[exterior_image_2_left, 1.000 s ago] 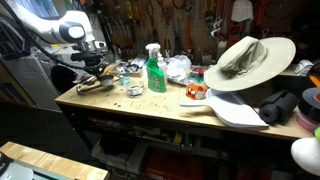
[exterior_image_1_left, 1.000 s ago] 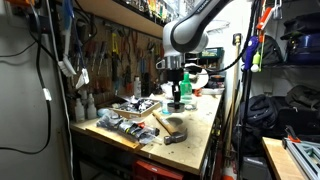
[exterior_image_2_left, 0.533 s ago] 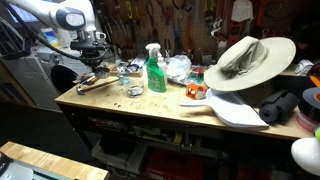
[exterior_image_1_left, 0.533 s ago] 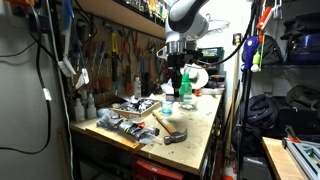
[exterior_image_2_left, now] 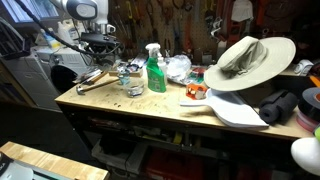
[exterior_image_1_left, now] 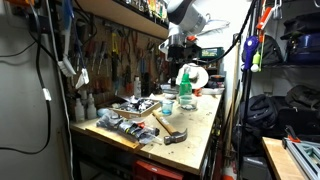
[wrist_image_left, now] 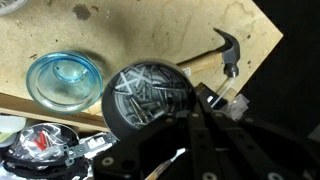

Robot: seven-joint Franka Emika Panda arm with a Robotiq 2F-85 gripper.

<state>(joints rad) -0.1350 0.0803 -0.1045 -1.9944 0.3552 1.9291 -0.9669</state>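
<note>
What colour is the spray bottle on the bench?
The spray bottle is green, with a pale trigger head; clearest in an exterior view.

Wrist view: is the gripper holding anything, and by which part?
It looks like the gripper pinches the dark cup of nails by its rim; contact itself is hidden.

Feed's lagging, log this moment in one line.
gripper: shut on bowl of nails | bowl: held above bench | below: hammer, glass dish

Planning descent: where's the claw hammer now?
The wooden-handled steel claw hammer lies flat at the near end of the workbench in an exterior view; the wrist view shows its head near the edge of the plywood board.
</note>
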